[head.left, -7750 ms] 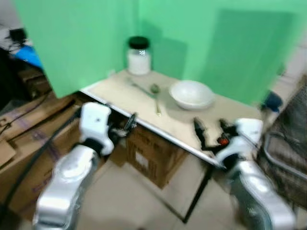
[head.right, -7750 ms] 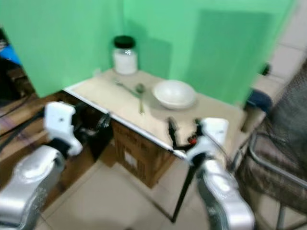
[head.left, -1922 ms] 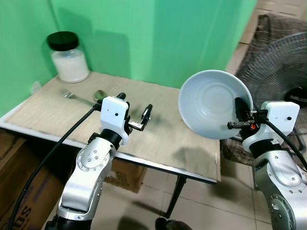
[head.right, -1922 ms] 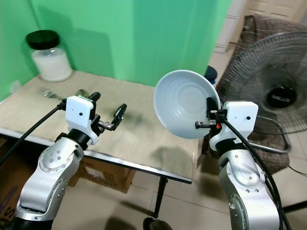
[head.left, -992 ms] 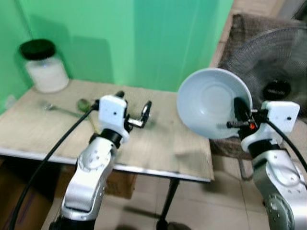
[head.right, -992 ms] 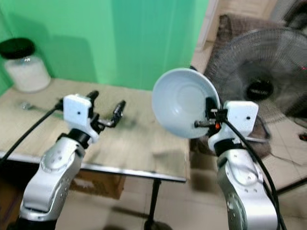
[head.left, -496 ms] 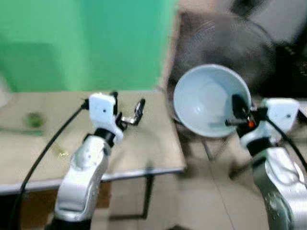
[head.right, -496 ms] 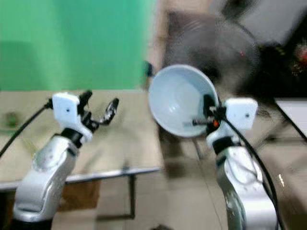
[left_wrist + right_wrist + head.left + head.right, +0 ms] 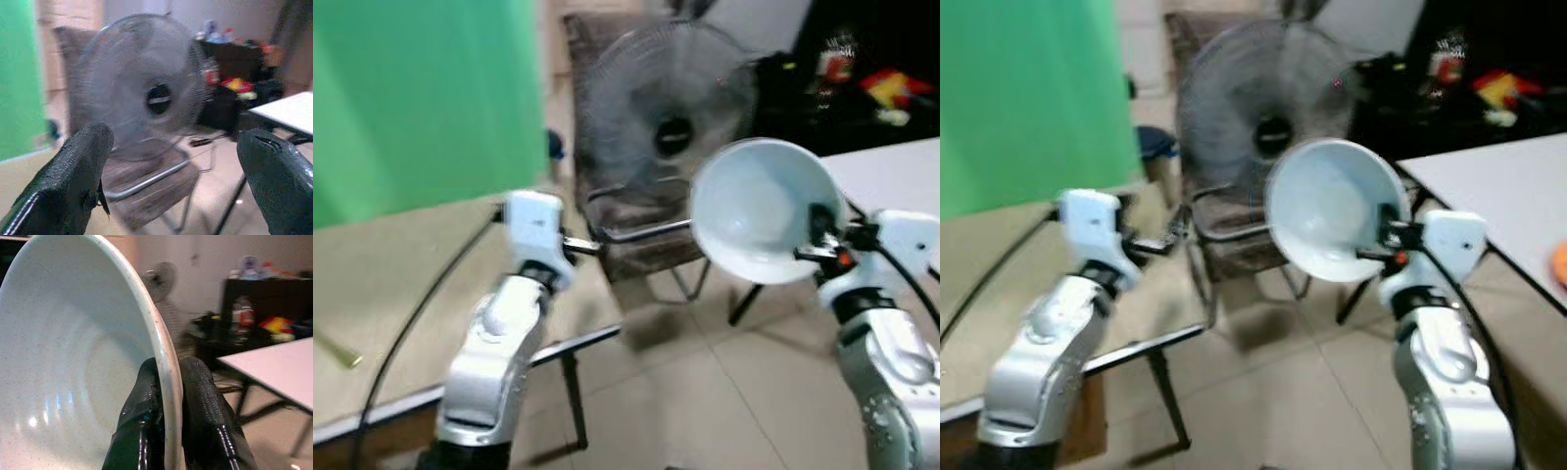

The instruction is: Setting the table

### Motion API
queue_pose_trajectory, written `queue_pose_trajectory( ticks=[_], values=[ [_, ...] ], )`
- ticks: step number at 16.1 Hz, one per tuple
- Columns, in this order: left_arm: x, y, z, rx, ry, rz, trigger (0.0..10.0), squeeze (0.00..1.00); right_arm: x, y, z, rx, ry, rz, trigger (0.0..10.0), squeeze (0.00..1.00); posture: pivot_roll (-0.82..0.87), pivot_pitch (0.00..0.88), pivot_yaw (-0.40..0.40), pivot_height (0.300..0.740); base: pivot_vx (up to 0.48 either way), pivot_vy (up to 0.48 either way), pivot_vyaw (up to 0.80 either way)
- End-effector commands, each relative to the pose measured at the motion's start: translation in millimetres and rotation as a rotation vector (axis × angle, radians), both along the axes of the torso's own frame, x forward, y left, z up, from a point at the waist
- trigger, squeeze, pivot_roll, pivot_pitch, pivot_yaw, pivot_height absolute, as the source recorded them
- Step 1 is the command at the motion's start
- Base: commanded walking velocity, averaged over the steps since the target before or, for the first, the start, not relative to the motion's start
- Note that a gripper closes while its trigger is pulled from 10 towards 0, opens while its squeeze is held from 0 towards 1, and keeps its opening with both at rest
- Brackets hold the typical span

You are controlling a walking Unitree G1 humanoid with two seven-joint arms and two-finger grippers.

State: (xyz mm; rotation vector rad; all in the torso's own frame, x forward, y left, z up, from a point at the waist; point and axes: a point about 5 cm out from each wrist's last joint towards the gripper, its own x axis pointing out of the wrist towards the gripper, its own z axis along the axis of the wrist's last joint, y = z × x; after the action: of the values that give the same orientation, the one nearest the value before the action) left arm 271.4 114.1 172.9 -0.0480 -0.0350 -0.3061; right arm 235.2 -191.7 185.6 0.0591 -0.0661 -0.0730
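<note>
A white speckled bowl (image 9: 754, 211) hangs tilted in the air, its hollow turned toward me. My right gripper (image 9: 822, 238) is shut on its right rim; in the right wrist view two black fingers (image 9: 203, 401) pinch the rim of the bowl (image 9: 73, 367), one on each side. My left gripper (image 9: 181, 166) is open and holds nothing, its fingers (image 9: 80, 169) spread wide. It hovers over the right end of the beige table (image 9: 382, 274). A white table (image 9: 891, 162) stands at the far right, beyond the bowl.
A large standing fan (image 9: 671, 108) and a dark chair (image 9: 636, 250) stand straight ahead, between the two tables. A green backdrop (image 9: 411, 98) rises behind the beige table. A dark shelf with clutter (image 9: 862, 78) sits at the back right. Tiled floor (image 9: 685, 392) lies in front.
The whole picture has swung right: the backdrop and beige table slid left, while the fan and white table came in. The bowl stays in my right gripper; the left stays open.
</note>
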Motion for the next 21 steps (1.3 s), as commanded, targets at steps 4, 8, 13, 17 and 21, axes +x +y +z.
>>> queue_pose_trajectory(
  ticks=[4,8,13,17,21],
  values=[
    [-1.3,5.4,1,0.091,-0.059,-0.039,10.0,0.00,-2.5,1.7,7,-0.016,-0.030,0.000,10.0,0.00,-0.04,0.000,-0.048,0.740,0.000,0.000,-0.80],
    [-4.3,7.5,-5,0.132,-0.031,-0.056,10.0,0.00,-6.8,0.1,3,-0.023,-0.014,-0.014,10.0,0.00,-0.04,0.000,-0.045,0.740,0.000,0.000,-0.80],
    [-4.0,10.9,-9,0.137,-0.011,-0.021,10.0,0.00,-16.5,1.3,-6,-0.021,0.033,-0.013,10.0,0.00,-0.05,0.000,-0.025,0.740,0.000,0.000,-0.80],
    [-1.1,14.1,-4,0.160,-0.041,0.020,10.0,0.00,-23.3,-14.6,-16,0.068,0.075,-0.111,10.0,0.00,-0.04,0.000,-0.029,0.740,0.000,0.000,-0.80],
    [-5.6,14.8,-14,0.160,0.007,0.015,10.0,0.00,-25.6,-16.8,-15,0.166,0.102,-0.150,10.0,0.00,-0.05,0.000,-0.029,0.740,0.000,0.000,-0.80]
  ],
)
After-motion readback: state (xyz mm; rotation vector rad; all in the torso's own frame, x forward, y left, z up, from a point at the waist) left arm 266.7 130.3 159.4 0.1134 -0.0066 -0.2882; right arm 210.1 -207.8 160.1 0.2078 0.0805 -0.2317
